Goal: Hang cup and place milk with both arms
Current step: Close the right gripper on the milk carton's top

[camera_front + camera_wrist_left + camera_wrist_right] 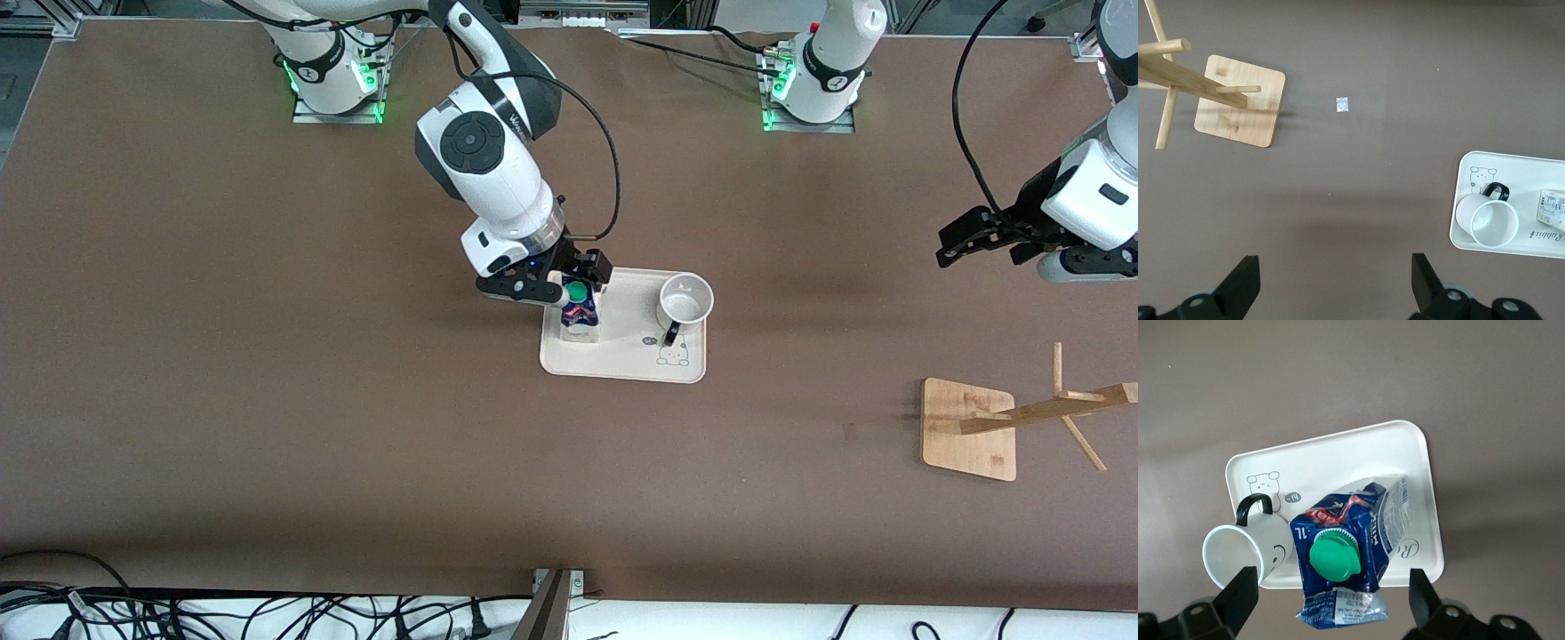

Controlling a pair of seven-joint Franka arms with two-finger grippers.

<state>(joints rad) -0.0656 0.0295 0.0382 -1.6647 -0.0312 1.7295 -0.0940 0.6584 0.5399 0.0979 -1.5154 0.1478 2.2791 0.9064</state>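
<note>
Right claw (544, 286) reaches low, fingers spread; left claw (971, 238) waits raised, open.

White arms (498, 169) (black cables, grey joints)

Front cam: high, faces the arm bases, whole table. Both wrist cams look straight down; right one close over tray (1418, 453), left one higher. All three share tray and cup (685, 302).
</note>
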